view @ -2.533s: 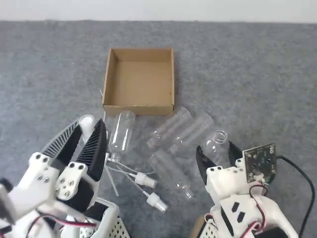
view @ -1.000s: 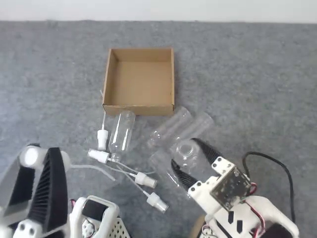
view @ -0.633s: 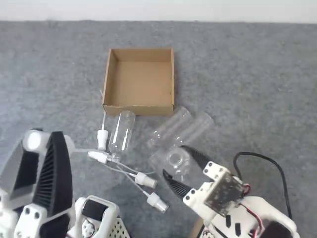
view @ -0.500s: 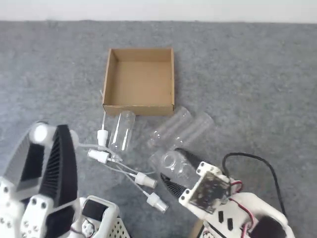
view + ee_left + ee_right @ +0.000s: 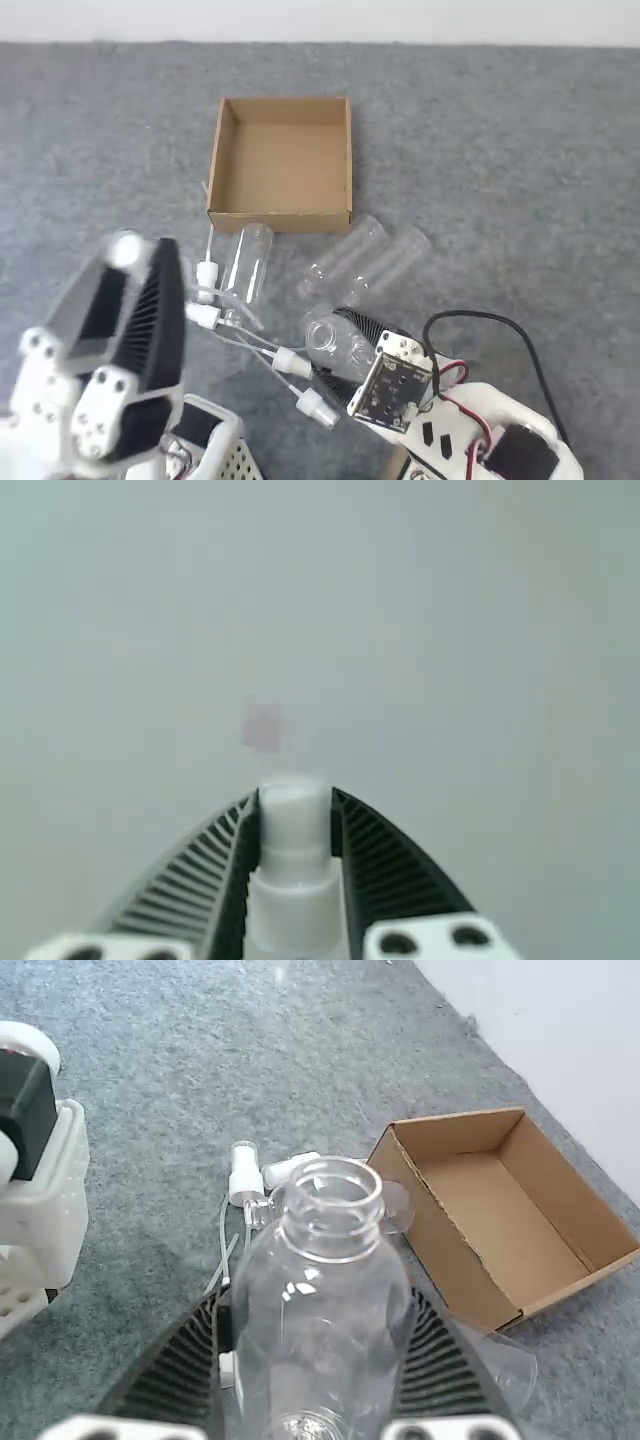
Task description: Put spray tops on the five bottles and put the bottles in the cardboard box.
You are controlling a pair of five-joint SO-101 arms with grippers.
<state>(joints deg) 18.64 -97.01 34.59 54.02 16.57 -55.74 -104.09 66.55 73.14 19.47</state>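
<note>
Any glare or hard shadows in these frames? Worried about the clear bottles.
Right wrist view: small white glints on the bottle in the right claw, nothing washed out. High view: even light, soft shading inside the cardboard box, faint glints on the loose bottles. Left wrist view: flat light, no glare on the spray top in the left claw.

Grey carpeted table (image 5: 500, 150) — cardboard box (image 5: 278, 220), bottles (image 5: 245, 265), spray tops (image 5: 318, 408)
</note>
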